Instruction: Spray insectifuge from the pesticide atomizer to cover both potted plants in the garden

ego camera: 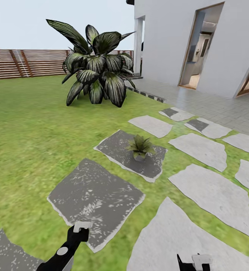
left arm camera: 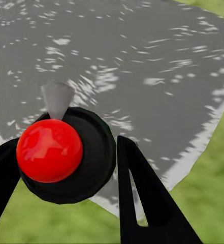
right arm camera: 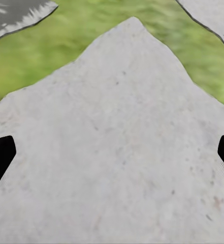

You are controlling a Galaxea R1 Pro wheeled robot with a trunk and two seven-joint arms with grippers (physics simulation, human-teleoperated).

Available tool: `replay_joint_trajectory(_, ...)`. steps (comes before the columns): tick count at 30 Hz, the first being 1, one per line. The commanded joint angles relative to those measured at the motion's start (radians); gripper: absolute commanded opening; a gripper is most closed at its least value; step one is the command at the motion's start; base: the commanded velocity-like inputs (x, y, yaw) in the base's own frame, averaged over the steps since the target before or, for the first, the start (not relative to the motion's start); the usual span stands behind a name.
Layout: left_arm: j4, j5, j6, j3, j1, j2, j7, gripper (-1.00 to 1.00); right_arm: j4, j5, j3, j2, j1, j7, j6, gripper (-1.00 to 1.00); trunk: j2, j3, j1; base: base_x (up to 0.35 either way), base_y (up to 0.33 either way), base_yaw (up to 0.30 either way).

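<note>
Red-topped and dark-bodied, the pesticide atomizer (left arm camera: 58, 155) sits pinched in your left pincer (left arm camera: 66, 193), its grey nozzle aimed out over a dark, speckled paving slab (left arm camera: 142, 56). In the head view that pincer (ego camera: 79, 229) hangs low over the same slab, and one potted plant (ego camera: 140, 146) stands on the next dark slab (ego camera: 119, 148) ahead, well apart from the nozzle. My judgement: you are too far off to wet it fully, so roll closer, lift the arm, tilt the nozzle down at the rosette and sweep across all the leaves. Your right pincer (right arm camera: 112, 157) is spread wide with nothing in it, over pale stone (right arm camera: 117, 152). Behind the plant rises a big dark-leaved shrub (ego camera: 96, 71) before the wooden fence (ego camera: 23, 63).
</note>
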Motion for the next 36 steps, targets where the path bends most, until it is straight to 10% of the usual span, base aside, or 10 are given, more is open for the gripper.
replay_joint_trajectory(1, 0.001, -0.001, -0.003, -0.003, -0.001, 0.001, 0.001, -1.00, 0.001, 0.000, 0.000, 0.000, -0.001, 0.000, -0.003, 1.00, 0.000, -0.001, 0.000, 0.338, 0.000, 0.000)
replay_joint_trajectory(36, 0.001, -0.001, -0.003, -0.003, 0.000, 0.002, 0.001, -1.00, 0.001, -0.001, 0.002, 0.005, 0.000, 0.000, -0.003, 1.00, 0.000, 0.009, 0.000, 0.338, 0.000, -0.070)
